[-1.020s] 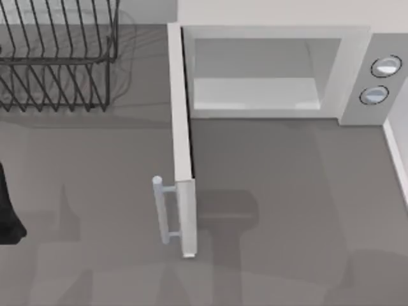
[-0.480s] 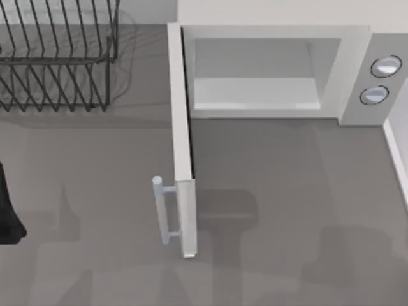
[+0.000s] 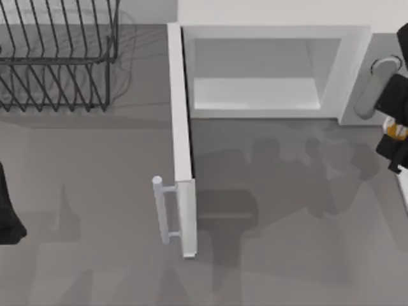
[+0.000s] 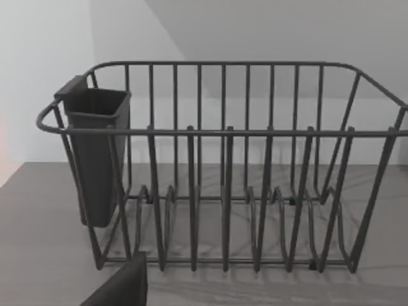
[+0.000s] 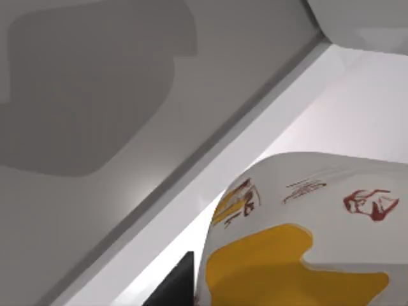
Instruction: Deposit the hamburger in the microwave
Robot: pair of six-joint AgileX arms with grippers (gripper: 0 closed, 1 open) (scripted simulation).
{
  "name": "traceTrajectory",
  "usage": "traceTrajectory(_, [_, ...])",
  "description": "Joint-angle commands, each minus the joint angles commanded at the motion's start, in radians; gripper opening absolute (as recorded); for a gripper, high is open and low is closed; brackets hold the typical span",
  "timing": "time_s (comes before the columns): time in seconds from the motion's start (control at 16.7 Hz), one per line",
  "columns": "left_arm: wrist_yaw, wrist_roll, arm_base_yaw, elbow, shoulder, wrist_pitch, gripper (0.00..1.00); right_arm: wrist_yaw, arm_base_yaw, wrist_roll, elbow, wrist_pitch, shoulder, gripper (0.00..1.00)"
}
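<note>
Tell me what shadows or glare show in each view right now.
Top view: broad arm shadows darken the table before the open microwave. Left wrist view: faint, even shadows lie under the wire rack. Right wrist view: a large soft shadow crosses the grey surface beside the hamburger.

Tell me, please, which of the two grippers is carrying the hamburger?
The right gripper, at the table's right edge beside the microwave, holds the hamburger; the left arm sits parked at the table's left edge, holding nothing.

The right gripper (image 3: 396, 131) is cut off by the top view's right edge, covering one microwave (image 3: 274, 70) knob. Only an orange and whitish part of the hamburger (image 3: 395, 130) shows there.
</note>
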Motion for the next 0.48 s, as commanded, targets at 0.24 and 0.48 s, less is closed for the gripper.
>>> traceTrajectory(0.24, [0.0,0.0,0.0,0.0,0.0,0.0,1.0,0.135,0.236,0.429,0.059,0.364,0.183,0.0])
traceTrajectory(0.48, [0.0,0.0,0.0,0.0,0.0,0.0,1.0,0.256,0.405,0.798,0.087,0.72,0.332,0.0])
